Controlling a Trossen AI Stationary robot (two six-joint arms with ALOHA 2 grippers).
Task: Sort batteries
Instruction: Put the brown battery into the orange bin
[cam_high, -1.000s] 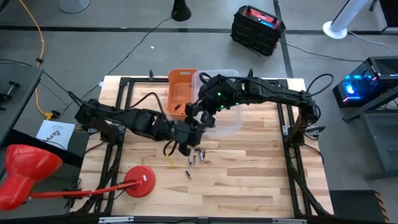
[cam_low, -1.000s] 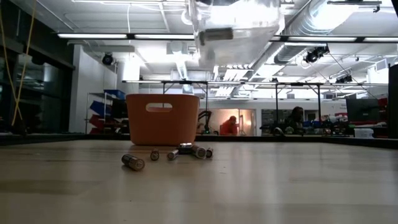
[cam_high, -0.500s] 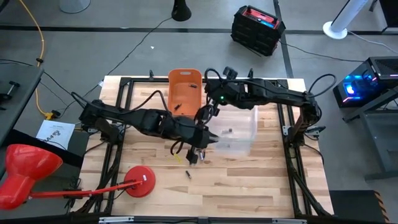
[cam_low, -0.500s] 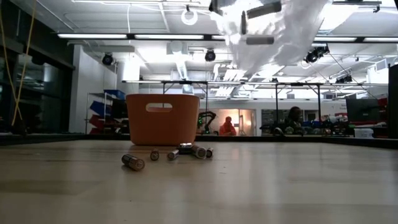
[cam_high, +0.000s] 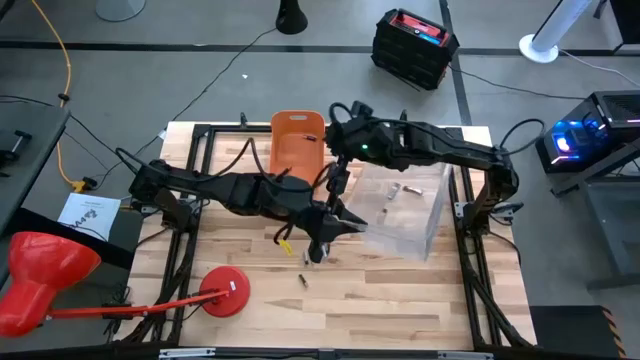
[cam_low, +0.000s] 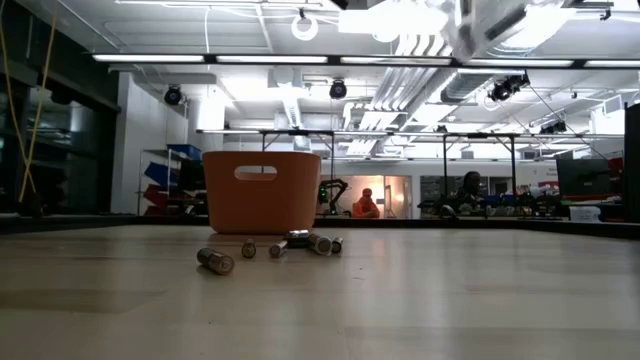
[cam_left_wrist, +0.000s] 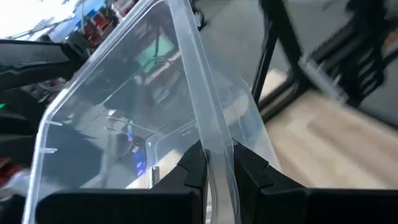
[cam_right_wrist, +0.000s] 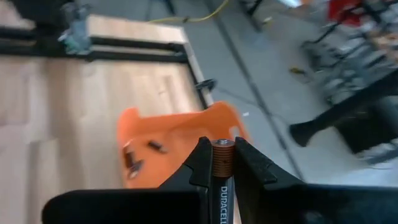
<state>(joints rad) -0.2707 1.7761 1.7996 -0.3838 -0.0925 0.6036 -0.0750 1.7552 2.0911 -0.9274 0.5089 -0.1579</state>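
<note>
A clear plastic bin (cam_high: 400, 208) hangs tilted above the table, with a couple of batteries (cam_high: 396, 190) inside; the low view shows it (cam_low: 470, 22) high over the tabletop. My left gripper (cam_high: 336, 222) is shut on the bin's left rim. My right gripper (cam_high: 336, 172) is shut on a copper-topped battery (cam_right_wrist: 222, 163) near the orange bin (cam_high: 297, 143), which stands on the table's far side with a few batteries (cam_right_wrist: 132, 159) inside. Several loose batteries (cam_low: 215, 262) lie on the table in front of the orange bin (cam_low: 262, 190). My left gripper pinches the clear bin's rim (cam_left_wrist: 216, 163) between its two fingers, one on the inside of the wall and one outside. The bin is lifted clear of the table and tilted. My right gripper pinches the battery between both fingers, which lie along it, with the copper end (cam_right_wrist: 221, 148) sticking out past the fingertips. The battery is clear of the table.
A red lamp base (cam_high: 227, 292) sits near the table's near-left corner. Black frame rails (cam_high: 470, 230) run along the table's sides. Loose batteries (cam_high: 303, 281) lie near the table's middle. People show far off in the room behind the table.
The clear bin has left its place beside the orange bin, swung toward the table's right and near side, and tipped. My left gripper moved right with it. My right gripper drew back toward the far edge, nearer the orange bin.
</note>
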